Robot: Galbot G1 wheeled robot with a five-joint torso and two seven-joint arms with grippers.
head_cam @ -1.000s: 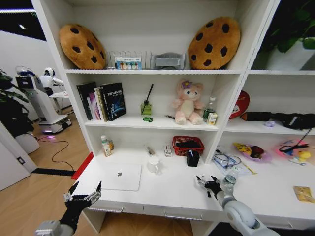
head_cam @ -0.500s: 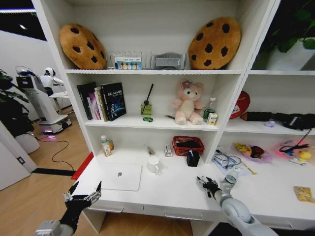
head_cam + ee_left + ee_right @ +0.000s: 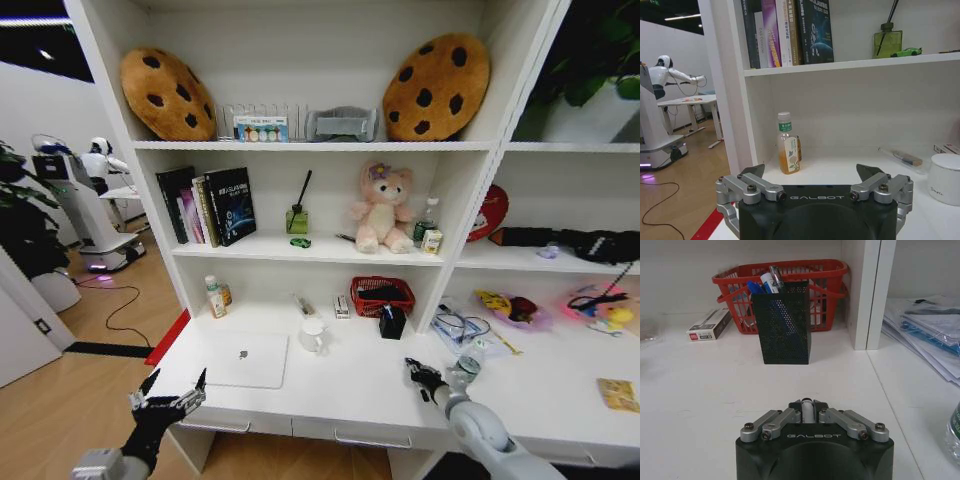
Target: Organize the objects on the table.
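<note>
My right gripper point(image 3: 421, 377) rests low on the white table point(image 3: 335, 388), its fingers closed on a slim dark-and-silver pen point(image 3: 807, 409). In the right wrist view it point(image 3: 807, 412) points at a black mesh pen holder point(image 3: 785, 327) a short way ahead. A clear bottle point(image 3: 468, 361) stands just to its right. The silver laptop point(image 3: 245, 360) lies closed at the left. My left gripper point(image 3: 167, 396) hangs open off the table's front left corner, facing a green-labelled bottle point(image 3: 788, 150). A flat yellow packet point(image 3: 616, 392) lies at the far right.
A red basket point(image 3: 382, 295) stands behind the pen holder point(image 3: 392, 322), with a white mug point(image 3: 313, 335) to its left. A shelf upright point(image 3: 862, 292) divides the table; stacked papers point(image 3: 927, 327) lie beyond it. Books, a plush bear and cushions fill the shelves above.
My right gripper's fingers, spread a second ago, have closed on the pen, and the hand has settled slightly lower. The left arm has not moved.
</note>
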